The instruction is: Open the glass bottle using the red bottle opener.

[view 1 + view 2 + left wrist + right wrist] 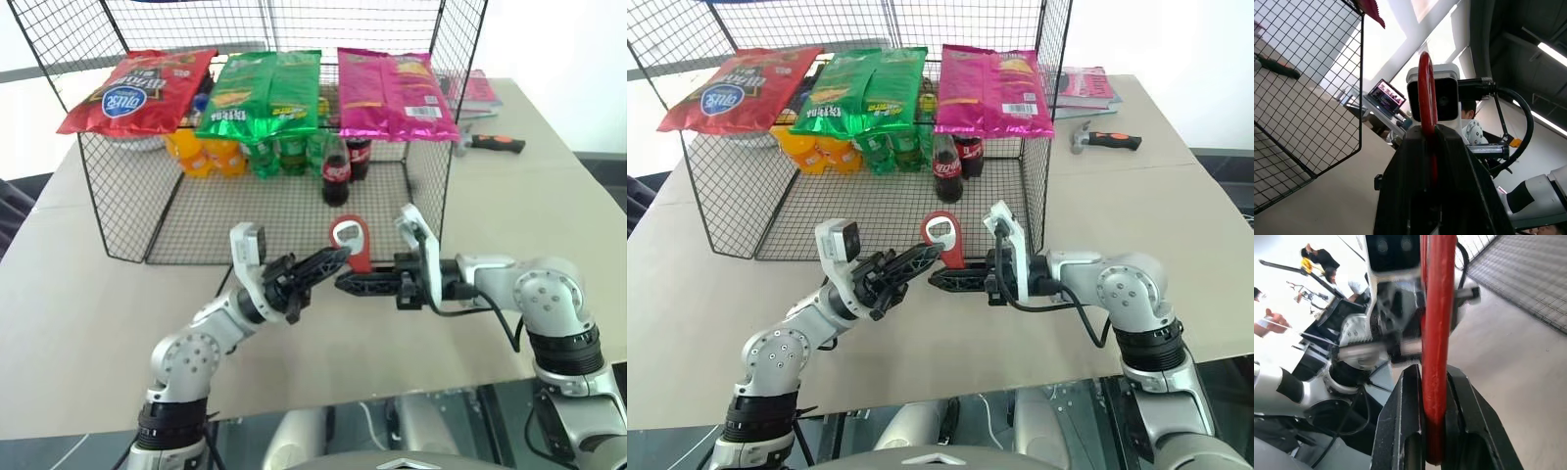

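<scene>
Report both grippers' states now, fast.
Left gripper: fingers around the red bottle opener; whether clamped cannot be told.
Right gripper: shut on the red bottle opener's handle.

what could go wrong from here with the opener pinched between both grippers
The red bottle opener is pinched at its neck and handle end, so it could twist or slip as the left gripper hands it over to the right gripper. The glass bottle stands close among other bottles inside the wire cage, so reaching in may topple neighbours.
</scene>
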Action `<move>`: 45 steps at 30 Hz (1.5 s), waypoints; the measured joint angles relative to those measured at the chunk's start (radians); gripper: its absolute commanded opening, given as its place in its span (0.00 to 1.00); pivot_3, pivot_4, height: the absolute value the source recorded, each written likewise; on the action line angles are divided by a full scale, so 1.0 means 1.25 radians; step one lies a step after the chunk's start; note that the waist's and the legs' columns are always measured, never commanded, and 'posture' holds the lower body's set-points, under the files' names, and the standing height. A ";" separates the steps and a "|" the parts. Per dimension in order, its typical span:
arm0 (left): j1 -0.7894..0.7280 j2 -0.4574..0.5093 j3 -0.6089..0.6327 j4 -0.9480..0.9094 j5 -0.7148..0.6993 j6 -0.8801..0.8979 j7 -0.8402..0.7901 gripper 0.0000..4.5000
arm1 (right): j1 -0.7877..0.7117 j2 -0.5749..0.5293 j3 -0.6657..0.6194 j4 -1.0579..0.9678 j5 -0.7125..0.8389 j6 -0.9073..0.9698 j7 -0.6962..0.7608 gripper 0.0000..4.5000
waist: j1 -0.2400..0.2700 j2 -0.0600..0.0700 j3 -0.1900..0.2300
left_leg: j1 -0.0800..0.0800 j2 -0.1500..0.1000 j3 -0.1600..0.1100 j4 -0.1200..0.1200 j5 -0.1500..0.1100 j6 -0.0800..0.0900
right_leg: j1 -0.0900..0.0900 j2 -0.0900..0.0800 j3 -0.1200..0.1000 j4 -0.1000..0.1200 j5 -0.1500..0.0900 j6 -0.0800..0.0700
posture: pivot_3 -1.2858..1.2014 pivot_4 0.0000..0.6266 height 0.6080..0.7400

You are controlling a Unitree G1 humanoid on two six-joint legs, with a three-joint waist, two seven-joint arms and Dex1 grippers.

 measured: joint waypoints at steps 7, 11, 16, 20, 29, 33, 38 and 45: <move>-0.005 -0.009 0.008 -0.006 0.117 -0.117 0.035 0.98 | 0.113 -0.014 -0.003 -0.073 -0.203 -0.206 -0.060 0.00 | 0.003 0.000 0.000 | 0.000 0.000 0.000 0.000 0.001 -0.002 | 0.000 0.000 0.000 0.000 0.000 0.000 | 0.52 0.24 1.00; -0.067 -0.042 -0.017 0.078 0.348 -0.336 0.087 0.98 | 0.199 -0.006 -0.004 -0.119 -0.378 -0.404 -0.111 0.00 | 0.017 0.000 0.000 | 0.000 0.000 0.001 0.000 0.001 -0.003 | 0.000 0.000 0.000 -0.001 0.000 0.000 | 0.52 0.24 1.00; -0.158 -0.053 -0.051 0.240 0.554 -0.528 0.150 0.98 | 0.245 -0.002 0.001 -0.154 -0.585 -0.628 -0.163 0.00 | 0.020 0.000 0.000 | 0.000 0.000 0.001 0.000 0.002 -0.003 | 0.000 0.000 0.000 -0.001 0.000 0.001 | 0.52 0.24 1.00; -0.270 -0.088 -0.058 0.406 0.645 -0.639 0.206 0.98 | 0.263 0.023 0.026 -0.171 -0.711 -0.751 -0.206 0.00 | 0.018 -0.001 0.000 | 0.000 -0.001 0.001 0.000 0.002 -0.003 | 0.000 0.000 0.000 -0.001 0.000 0.001 | 0.52 0.24 1.00; -0.423 -0.111 -0.074 0.696 0.743 -0.803 0.260 0.98 | 0.286 0.064 0.048 -0.171 -0.778 -0.786 -0.221 0.00 | 0.020 -0.001 0.000 | -0.001 -0.001 0.000 0.001 0.002 -0.003 | -0.001 0.001 -0.001 -0.001 0.000 0.001 | 0.52 0.24 1.00; -0.542 -0.125 -0.072 0.852 0.769 -0.884 0.294 0.98 | 0.290 0.072 0.049 -0.171 -0.792 -0.788 -0.222 0.00 | 0.019 -0.001 0.001 | -0.002 -0.002 -0.001 0.001 0.002 -0.003 | -0.001 0.001 -0.002 -0.001 0.000 0.001 | 0.52 0.24 1.00; -0.608 -0.157 -0.073 0.992 0.798 -0.926 0.330 0.98 | 0.301 0.074 0.063 -0.172 -0.800 -0.788 -0.212 0.00 | 0.016 -0.002 0.001 | -0.002 -0.002 -0.001 0.001 0.002 -0.003 | -0.002 0.001 -0.001 -0.001 0.000 0.001 | 0.52 0.24 1.00; -0.701 -0.171 -0.071 1.127 0.833 -0.933 0.426 0.98 | 0.303 0.079 0.081 -0.177 -0.806 -0.776 -0.209 0.00 | 0.017 -0.003 0.001 | -0.002 -0.002 -0.001 0.001 0.002 -0.003 | -0.002 0.001 -0.002 0.000 0.000 0.001 | 0.52 0.24 1.00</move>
